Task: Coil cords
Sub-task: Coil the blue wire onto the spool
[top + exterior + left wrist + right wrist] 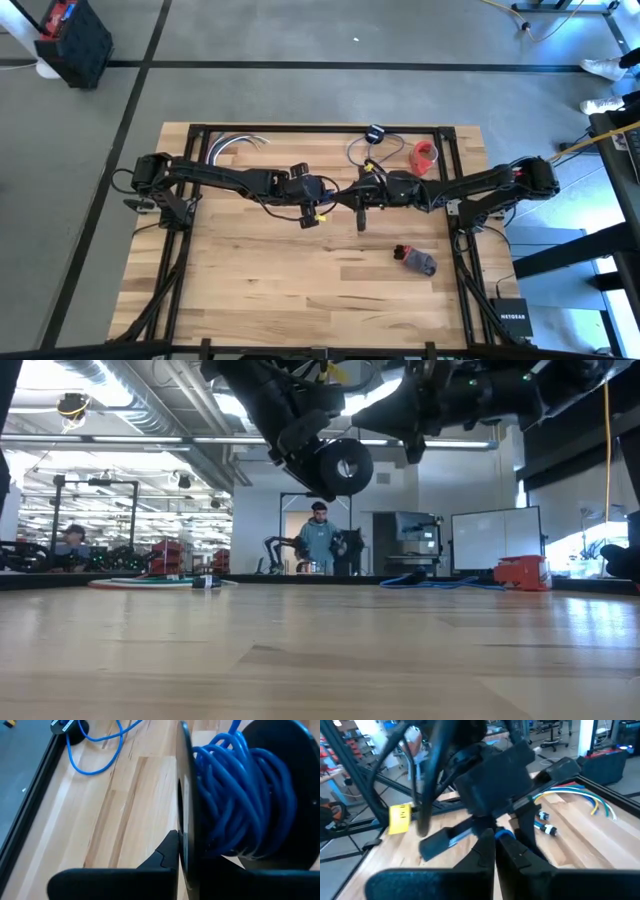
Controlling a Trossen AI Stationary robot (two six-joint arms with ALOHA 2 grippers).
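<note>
A black spool wound with blue cord hangs above the table's middle; in the low view it shows as a round disc with a pale centre. My left gripper is shut on it. My right gripper faces the left one from the table's right and is shut on a strand of the cord. The rest of the cord lies in loose loops on the far part of the table, ending in a small black piece. My left gripper pinches the spool's near flange at its rim. One finger lies on the flange's outer face; the other, on the winding side, is mostly hidden by the cord. The spool is lifted clear of the table, its discs upright. My right gripper pinches a short piece of the blue cord between its two fingertips. The fingers lie about level and come from the table's right, close beside the left gripper. The held piece is clear of the table.
A red coil lies at the far right, pale cables at the far left, and a grey-and-red object near the front right. Black frame rails edge the table. A person stands in the room behind.
</note>
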